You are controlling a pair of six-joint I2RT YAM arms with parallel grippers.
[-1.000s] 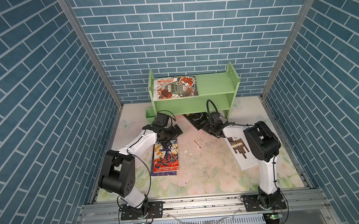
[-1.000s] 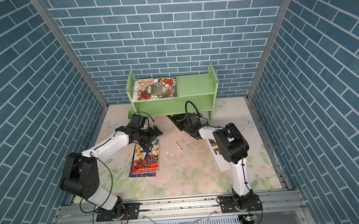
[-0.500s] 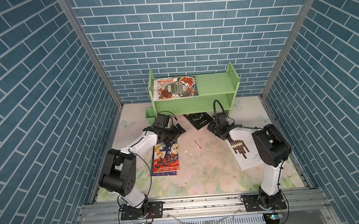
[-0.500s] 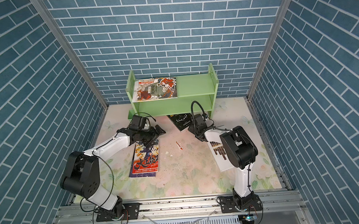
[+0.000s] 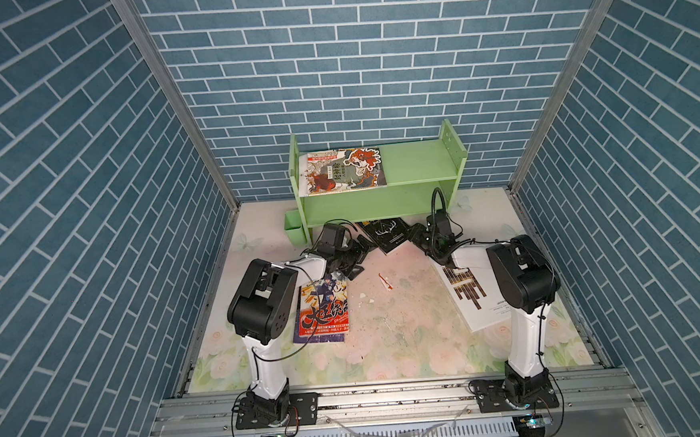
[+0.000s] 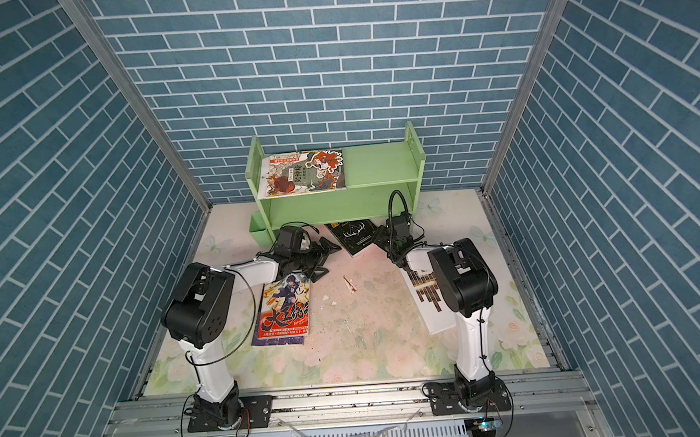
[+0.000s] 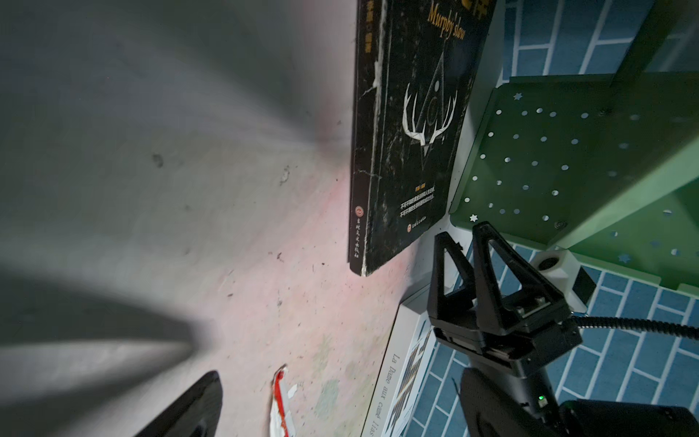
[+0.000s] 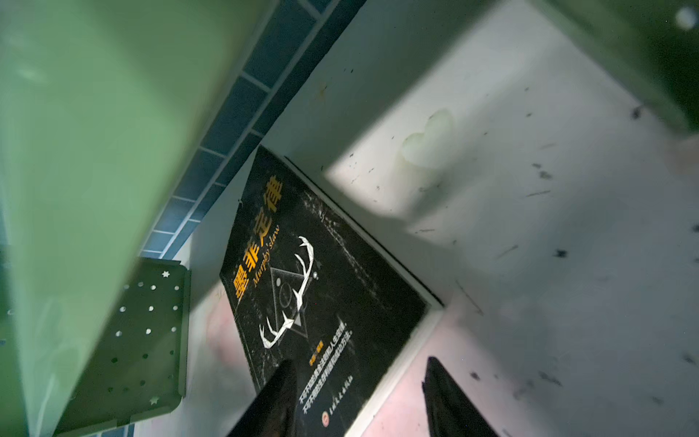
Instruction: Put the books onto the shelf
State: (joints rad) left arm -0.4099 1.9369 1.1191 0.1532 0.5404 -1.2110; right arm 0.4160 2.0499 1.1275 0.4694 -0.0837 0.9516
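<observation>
My right jaws stand parted and empty at the corner of the black book (image 5: 384, 234), which lies flat on the table (image 5: 388, 321), partly under the shelf (image 5: 416, 169). My left jaws gape wide, empty, just in front of the shelf.

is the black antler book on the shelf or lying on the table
On the table: the black book lies flat, cover up, far end poking under the shelf.
</observation>
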